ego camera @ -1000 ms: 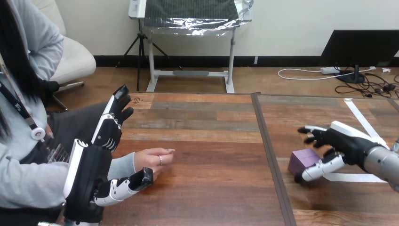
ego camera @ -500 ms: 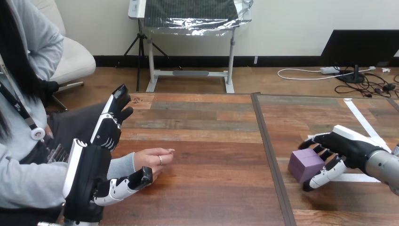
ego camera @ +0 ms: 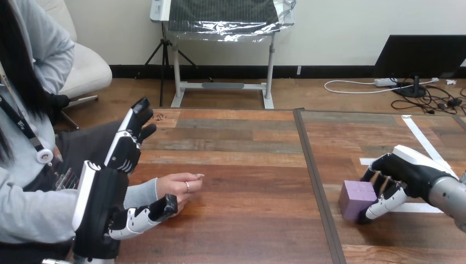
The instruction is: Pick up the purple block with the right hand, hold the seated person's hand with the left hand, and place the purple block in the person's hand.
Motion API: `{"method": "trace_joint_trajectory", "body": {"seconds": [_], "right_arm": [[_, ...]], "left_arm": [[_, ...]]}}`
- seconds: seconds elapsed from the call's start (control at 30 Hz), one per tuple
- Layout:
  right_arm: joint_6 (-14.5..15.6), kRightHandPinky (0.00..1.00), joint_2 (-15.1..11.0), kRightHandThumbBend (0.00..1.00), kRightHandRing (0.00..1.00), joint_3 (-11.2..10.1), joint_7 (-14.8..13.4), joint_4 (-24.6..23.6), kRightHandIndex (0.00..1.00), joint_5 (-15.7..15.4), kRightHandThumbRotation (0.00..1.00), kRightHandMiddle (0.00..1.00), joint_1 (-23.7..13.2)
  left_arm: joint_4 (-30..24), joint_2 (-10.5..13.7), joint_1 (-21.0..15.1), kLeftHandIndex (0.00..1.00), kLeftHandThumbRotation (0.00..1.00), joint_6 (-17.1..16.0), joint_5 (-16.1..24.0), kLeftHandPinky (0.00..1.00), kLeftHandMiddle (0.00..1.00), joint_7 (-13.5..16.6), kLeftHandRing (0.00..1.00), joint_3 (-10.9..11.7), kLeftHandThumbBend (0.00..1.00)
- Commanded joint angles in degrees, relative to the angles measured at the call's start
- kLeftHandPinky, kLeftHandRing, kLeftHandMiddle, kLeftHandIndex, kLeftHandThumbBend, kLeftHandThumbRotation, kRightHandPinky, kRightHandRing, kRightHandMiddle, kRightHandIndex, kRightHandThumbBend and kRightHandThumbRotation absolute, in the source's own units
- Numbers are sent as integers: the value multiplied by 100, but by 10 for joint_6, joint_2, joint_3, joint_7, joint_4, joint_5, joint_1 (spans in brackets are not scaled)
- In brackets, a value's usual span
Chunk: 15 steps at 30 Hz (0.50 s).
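Purple block (ego camera: 357, 199), lower right, rests on the table (ego camera: 247, 165) with the right hand (ego camera: 409, 170) closing round it for lifting; the left hand (ego camera: 104, 203), fingers straight, flanks the person's hand (ego camera: 178, 186) at lower left.

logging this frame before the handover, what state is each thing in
block: on the table, about to be gripped from its right side.
right hand: fingers and thumb closing round the block.
person's hand: resting on the table, empty, fingers relaxed.
left hand: open, fingers straight, beside the person's hand, not holding it.
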Motion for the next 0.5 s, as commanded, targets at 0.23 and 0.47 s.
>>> {"method": "trace_joint_trajectory", "body": {"seconds": [0.23, 0.47], "right_arm": [[-35, 7, 27, 67, 13, -22, -80, 19, 16, 26, 0, 17, -13], [-55, 5, 35, 61, 10, -32, -114, 27, 15, 44, 0, 14, -7]], "left_arm": [[-30, 6, -11, 94, 67, -3, 0, 91, 97, 7, 95, 3, 100], [-37, 6, -6, 94, 67, 1, 4, 91, 97, 10, 95, 6, 100]]}}
